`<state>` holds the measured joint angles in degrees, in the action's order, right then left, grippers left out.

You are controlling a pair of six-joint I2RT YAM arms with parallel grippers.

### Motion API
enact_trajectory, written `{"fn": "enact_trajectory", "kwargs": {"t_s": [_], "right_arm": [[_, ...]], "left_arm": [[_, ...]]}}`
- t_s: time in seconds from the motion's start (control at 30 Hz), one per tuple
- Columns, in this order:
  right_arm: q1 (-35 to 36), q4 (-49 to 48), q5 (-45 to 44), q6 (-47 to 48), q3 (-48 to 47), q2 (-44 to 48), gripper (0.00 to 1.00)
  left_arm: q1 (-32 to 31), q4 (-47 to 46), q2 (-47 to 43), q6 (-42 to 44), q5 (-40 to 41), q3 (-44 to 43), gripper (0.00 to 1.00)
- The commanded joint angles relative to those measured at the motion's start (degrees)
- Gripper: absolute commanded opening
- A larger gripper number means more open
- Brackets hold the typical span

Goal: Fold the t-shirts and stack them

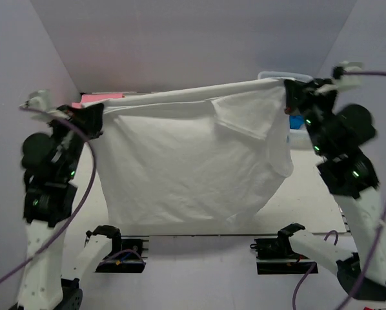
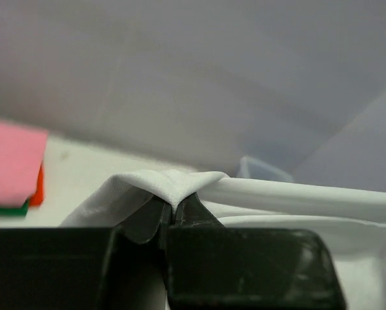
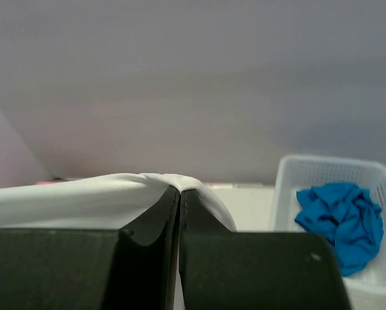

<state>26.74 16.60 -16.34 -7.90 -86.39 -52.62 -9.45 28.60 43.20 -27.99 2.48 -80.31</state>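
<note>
The white t-shirt (image 1: 193,161) hangs spread out in the air between the two arms, held up by its top edge. That edge runs almost level and sits a little higher at its right end. The cloth drops in a wide sheet, and its bottom edge hangs over the near part of the table (image 1: 309,187). One sleeve lies folded across the front of the shirt, just below the upper right corner.

The left gripper (image 1: 93,119) is at the shirt's upper left corner. In the left wrist view its fingers (image 2: 148,223) are pressed together on a small peak of white cloth that bulges over their tips. The right gripper (image 1: 290,93) is at the shirt's upper right corner and pinches it the same way (the right wrist view shows only a thin dark line between the two fingers, with the cloth draped over them).

Past the shirt's left corner a pile of folded shirts lies flat on the table. The pink t-shirt (image 2: 12,161) is on top, the orange-red t-shirt (image 2: 38,184) shows under it, and the green t-shirt (image 2: 9,208) is at the bottom. Past the shirt's right corner stands a white mesh basket (image 3: 322,169), partly hidden by the hanging cloth in the top view. The blue t-shirt (image 3: 341,219) lies crumpled inside it.
</note>
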Motion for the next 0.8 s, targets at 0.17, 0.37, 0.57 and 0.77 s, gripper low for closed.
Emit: {"fn": "enact_trajectory", "kwargs": {"t_s": [0.17,0.37,0.57,0.77], "right_arm": [[-3.45,-3.15,-2.57,-7.47,9.31,-29.45,0.0],[-5.03,4.74,8.34,-10.29,1.76,-45.97,0.86],[-4.59,-0.25,15.37,-12.14,13.78,-41.34,0.89],[-4.07,-1.31,22.84,-13.72,20.29,-40.8,0.89]], "left_arm": [[1.27,0.76,25.49,-6.29,15.62,18.17,0.58],[1.81,2.62,42.84,-9.19,14.84,12.64,1.0],[1.81,-5.21,33.36,-7.17,7.47,21.67,1.0],[1.19,-8.74,27.91,-7.08,0.51,33.9,1.0]]}}
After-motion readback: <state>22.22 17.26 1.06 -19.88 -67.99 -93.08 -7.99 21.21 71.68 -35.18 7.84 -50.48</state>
